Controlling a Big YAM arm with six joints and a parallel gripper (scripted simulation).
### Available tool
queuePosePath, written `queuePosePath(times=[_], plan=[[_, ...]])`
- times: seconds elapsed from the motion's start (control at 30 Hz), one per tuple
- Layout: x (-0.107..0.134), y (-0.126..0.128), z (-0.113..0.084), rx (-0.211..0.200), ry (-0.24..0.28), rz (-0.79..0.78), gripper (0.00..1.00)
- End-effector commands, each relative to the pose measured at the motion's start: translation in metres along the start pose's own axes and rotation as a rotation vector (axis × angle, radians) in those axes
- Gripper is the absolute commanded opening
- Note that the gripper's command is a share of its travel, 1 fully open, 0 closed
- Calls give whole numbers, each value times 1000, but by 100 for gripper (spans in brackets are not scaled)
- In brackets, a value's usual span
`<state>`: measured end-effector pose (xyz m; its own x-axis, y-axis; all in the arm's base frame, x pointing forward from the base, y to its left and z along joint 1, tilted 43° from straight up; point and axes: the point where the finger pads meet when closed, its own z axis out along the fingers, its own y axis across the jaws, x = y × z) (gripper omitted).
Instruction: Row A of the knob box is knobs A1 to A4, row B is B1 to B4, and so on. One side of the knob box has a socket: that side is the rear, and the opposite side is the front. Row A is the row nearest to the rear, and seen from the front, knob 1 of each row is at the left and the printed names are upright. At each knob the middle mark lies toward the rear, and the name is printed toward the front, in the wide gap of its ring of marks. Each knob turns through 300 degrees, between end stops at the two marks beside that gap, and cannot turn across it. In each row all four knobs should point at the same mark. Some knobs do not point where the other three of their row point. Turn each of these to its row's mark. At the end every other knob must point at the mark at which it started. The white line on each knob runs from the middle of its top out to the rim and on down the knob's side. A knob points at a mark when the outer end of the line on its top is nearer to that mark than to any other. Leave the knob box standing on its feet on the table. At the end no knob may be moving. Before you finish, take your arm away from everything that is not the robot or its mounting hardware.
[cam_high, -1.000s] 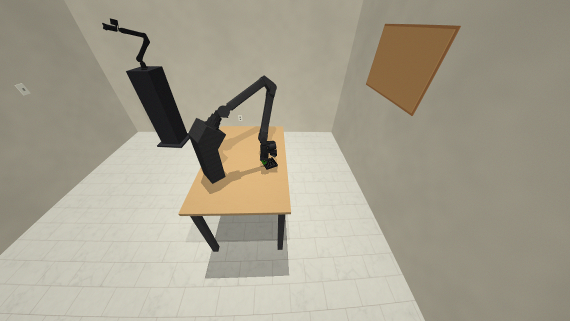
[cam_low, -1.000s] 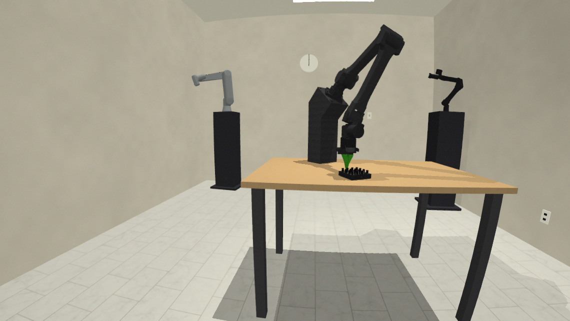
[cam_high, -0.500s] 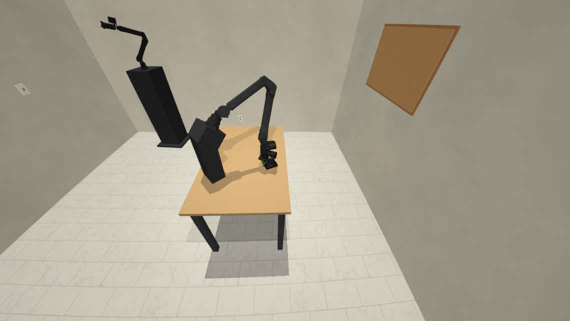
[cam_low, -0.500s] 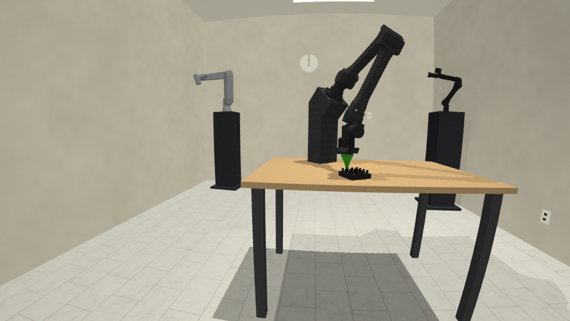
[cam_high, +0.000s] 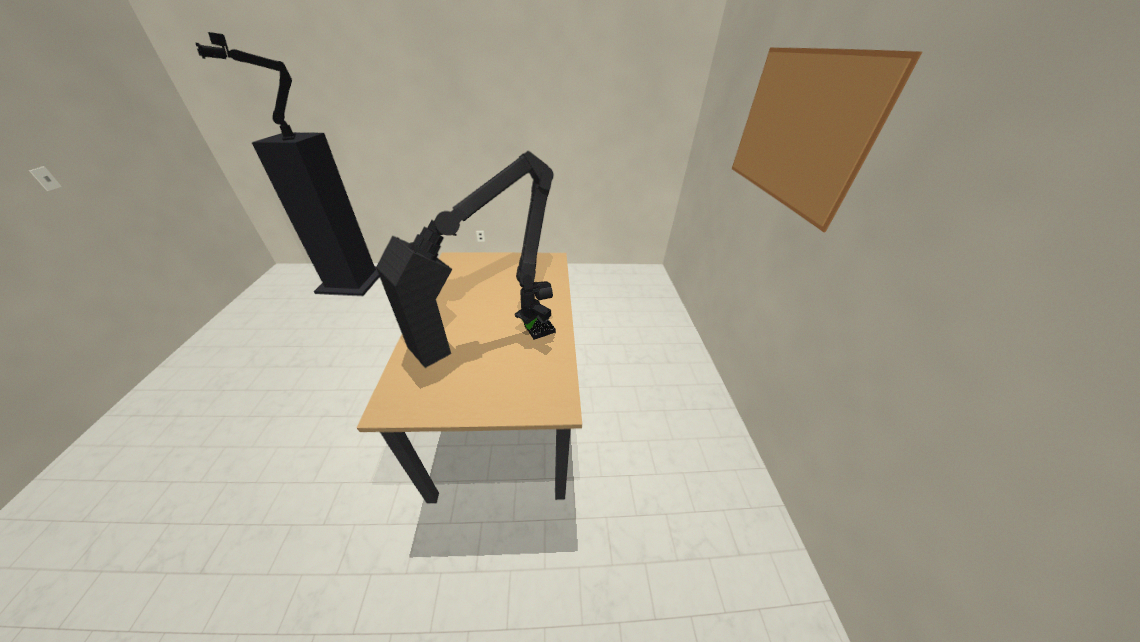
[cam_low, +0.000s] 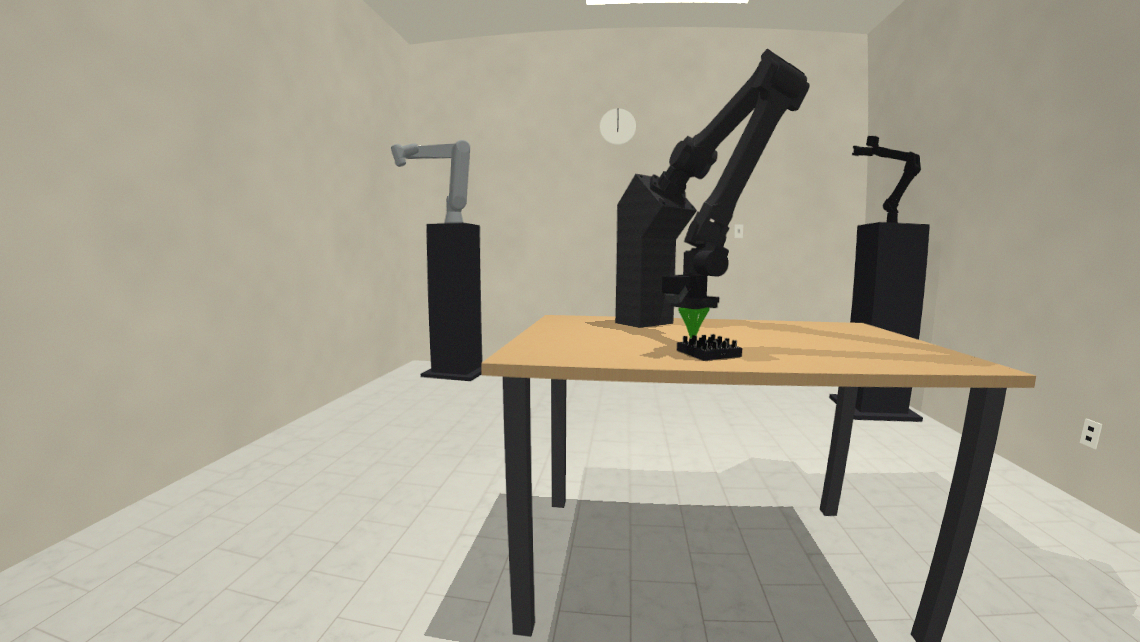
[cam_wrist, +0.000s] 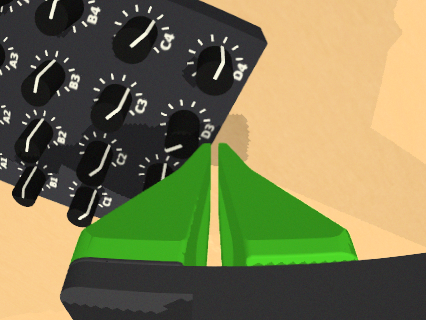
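The green-fingered black gripper (cam_high: 527, 324) (cam_low: 693, 337) (cam_wrist: 214, 157), its tips together on nothing, hovers beside dark cylindrical knob D3 (cam_wrist: 182, 131) on the black rectangular knob box (cam_high: 544, 333) (cam_low: 709, 354) (cam_wrist: 165, 75). Lowering off-centre or opening too wide could nudge neighbouring knobs or shove the box. Beneath lies a tan wooden table (cam_high: 494, 398) (cam_low: 606, 354); beyond, beige walls and pale tiles.

There are three robot arms (cam_high: 538, 215) (cam_high: 283, 83) (cam_low: 745, 159) (cam_low: 459, 175) (cam_low: 901, 181), one table (cam_high: 486, 398) (cam_low: 590, 350), four table legs (cam_high: 409, 466) (cam_high: 563, 466) (cam_low: 518, 510) (cam_low: 558, 446) (cam_low: 837, 454) (cam_low: 961, 510), one knob box (cam_high: 544, 334) (cam_low: 721, 355) (cam_wrist: 150, 75), one clock (cam_low: 610, 129) and one wall board (cam_high: 821, 131).
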<state>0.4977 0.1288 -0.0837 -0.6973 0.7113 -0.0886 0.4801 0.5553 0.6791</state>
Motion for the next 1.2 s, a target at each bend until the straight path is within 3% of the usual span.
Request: queuePosePath(times=[0.0, 0.53, 1.17], plan=[[-15, 3, -2, -11, -35, 122, 3], [-17, 1, -2, -10, -48, 387, 3], [-18, 1, -2, -14, -48, 495, 3]])
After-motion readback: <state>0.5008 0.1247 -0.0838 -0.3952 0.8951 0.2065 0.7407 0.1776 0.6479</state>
